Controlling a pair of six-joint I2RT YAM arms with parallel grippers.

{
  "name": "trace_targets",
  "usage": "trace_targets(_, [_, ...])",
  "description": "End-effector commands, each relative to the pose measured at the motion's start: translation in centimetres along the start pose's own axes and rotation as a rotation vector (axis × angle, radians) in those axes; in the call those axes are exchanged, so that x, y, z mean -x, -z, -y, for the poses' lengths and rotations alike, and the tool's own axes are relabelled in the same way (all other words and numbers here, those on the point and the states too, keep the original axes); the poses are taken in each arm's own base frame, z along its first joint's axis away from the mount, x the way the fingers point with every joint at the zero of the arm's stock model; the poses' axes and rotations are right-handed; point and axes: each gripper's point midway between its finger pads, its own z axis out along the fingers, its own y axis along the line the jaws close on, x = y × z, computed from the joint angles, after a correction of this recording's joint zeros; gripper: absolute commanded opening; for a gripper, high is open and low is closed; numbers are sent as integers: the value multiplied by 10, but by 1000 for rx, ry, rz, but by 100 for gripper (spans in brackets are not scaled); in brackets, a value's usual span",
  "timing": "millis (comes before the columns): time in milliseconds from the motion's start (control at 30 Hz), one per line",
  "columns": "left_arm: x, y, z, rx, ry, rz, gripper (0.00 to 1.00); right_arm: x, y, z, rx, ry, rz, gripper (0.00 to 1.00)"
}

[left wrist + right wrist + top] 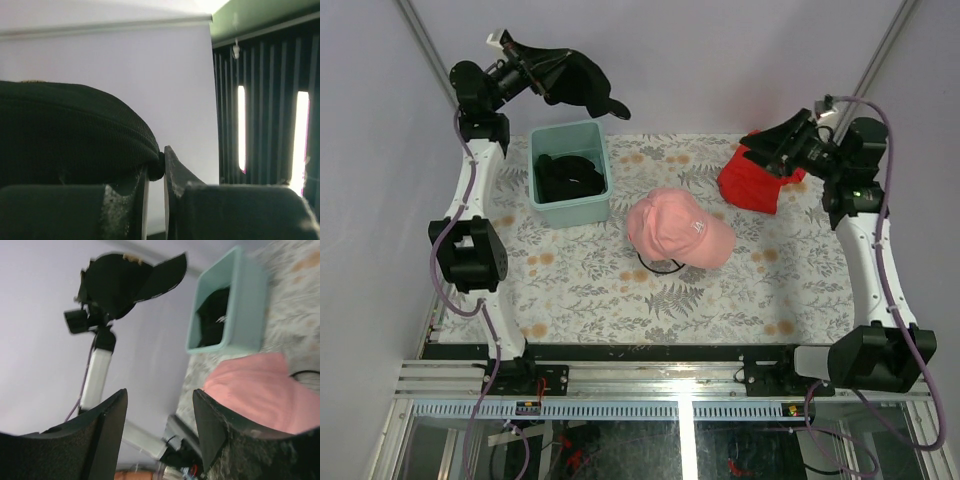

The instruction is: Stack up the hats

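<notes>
Holding a black cap (pixel 578 85) high off the table (pixel 590 290), the left claw (pixel 538 68) is clamped on its edge, so it hangs free, probably for carrying to the pink cap (pixel 675 230) lying below and to this claw's right. Another dark cap (pixel 570 178) sits in the mint tub (pixel 568 127) beneath it. The right claw (pixel 775 150), its jaws apart and empty, hovers over the red cloth (pixel 750 190).
</notes>
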Motion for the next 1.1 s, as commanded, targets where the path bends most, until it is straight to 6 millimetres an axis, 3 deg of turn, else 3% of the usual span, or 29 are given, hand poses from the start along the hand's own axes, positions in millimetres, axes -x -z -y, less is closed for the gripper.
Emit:
trace_targets(0, [-80, 6, 79, -165, -72, -200, 0, -33, -13, -67, 266, -135, -180, 63])
trace_targets(200, [-137, 8, 134, -289, -92, -328, 0, -49, -19, -103, 442, -374, -293, 66])
trace_targets(367, [-172, 7, 162, -360, -79, -397, 0, -57, -32, -122, 519, -490, -371, 68])
trace_targets(700, [-219, 10, 178, -396, -63, -472, 0, -59, -56, -135, 634, -551, -424, 69])
trace_targets(833, [-230, 12, 182, -402, -56, -487, 0, -55, -57, -140, 673, -563, -435, 69])
trace_targets(1067, [-243, 16, 187, -410, -50, -502, 0, -43, -81, -134, 683, -593, -450, 69])
